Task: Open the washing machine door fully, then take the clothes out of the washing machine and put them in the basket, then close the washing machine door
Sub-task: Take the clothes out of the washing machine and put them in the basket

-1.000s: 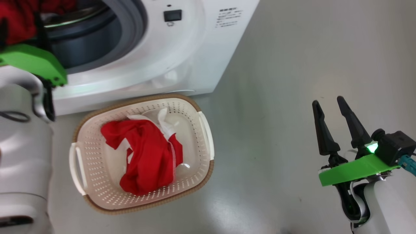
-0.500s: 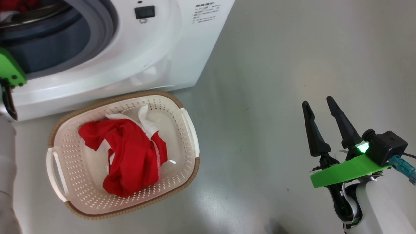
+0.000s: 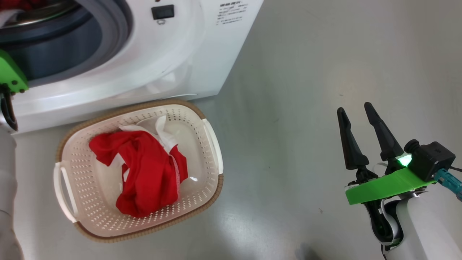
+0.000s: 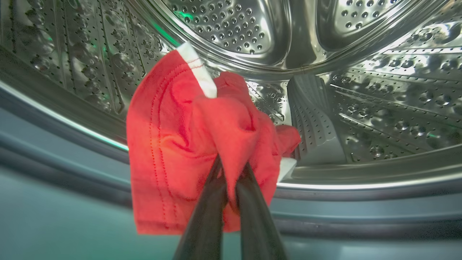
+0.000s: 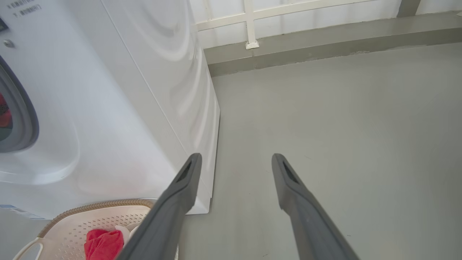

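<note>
Inside the perforated steel drum (image 4: 361, 90) of the washing machine (image 3: 202, 54), my left gripper (image 4: 232, 169) is shut on a bright red garment (image 4: 173, 137) with white trim, bunched around its fingertips. More red clothes (image 3: 144, 173) lie in the cream basket (image 3: 213, 144), which stands on the floor in front of the machine. A bit of red fabric (image 3: 18, 4) shows at the drum opening. Far to the right, above bare floor, my right gripper (image 3: 355, 110) is open and holds nothing. The washing machine door is out of view.
The grey floor (image 3: 306, 90) stretches right of the machine and basket. In the right wrist view the machine's white side (image 5: 162, 90) runs back to a grey kerb (image 5: 325, 39) below a white wall. My left arm's green mount (image 3: 11, 76) sits at the gasket.
The head camera has turned, shifting the machine and basket left in the picture. My left gripper has gone from open to shut on the red garment. The right gripper stays open.
</note>
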{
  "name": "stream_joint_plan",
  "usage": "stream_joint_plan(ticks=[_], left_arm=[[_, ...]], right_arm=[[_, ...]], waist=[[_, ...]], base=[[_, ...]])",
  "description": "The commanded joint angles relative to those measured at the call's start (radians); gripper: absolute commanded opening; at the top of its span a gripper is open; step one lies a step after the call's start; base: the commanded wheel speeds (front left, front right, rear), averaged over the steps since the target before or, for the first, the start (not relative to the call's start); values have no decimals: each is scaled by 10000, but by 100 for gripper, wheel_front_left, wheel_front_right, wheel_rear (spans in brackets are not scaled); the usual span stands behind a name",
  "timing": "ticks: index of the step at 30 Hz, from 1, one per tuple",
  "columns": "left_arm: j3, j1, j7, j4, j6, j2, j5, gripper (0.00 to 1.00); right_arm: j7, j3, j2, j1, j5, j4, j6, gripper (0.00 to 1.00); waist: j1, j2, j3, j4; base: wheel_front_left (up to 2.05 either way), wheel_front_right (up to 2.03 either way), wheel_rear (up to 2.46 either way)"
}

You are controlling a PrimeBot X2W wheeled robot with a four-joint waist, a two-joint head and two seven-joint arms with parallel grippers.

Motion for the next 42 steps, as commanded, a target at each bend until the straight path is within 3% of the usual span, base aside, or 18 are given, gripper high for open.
stream_joint_plan(ticks=[1, 13, 20, 28, 34, 42], left_arm=[[68, 55, -102, -261, -29, 480, -45, 0], [352, 1860, -145, -3365, -654, 8, -248, 0], [830, 3429, -146, -5689, -848, -604, -155, 0], [1616, 5192, -146, -8351, -1392, -1496, 70, 0], [1806, 6130, -146, -9999, -1752, -1886, 247, 0], [1817, 7059, -147, -11770, -1922, -2173, 225, 0]], right_arm=[[-65, 182, -55, -5, -68, -246, 63, 100], [-65, 18, -196, 123, -115, -222, 63, 100], [-65, -141, -276, 315, -134, -242, 63, 100], [-65, -248, -327, 554, -150, -206, 63, 100], [-65, -354, -357, 710, -149, -229, 63, 100], [-65, -414, -379, 853, -169, -242, 63, 100]], waist=[[0, 0, -72, 79], [0, 0, -565, 620], [0, 0, -859, 939], [0, 0, -1231, 1205], [0, 0, -1401, 1320], [0, 0, -1504, 1383]], base=[[0, 0, 0], [0, 0, 0], [0, 0, 0], [0, 0, 0], [0, 0, 0], [0, 0, 0]])
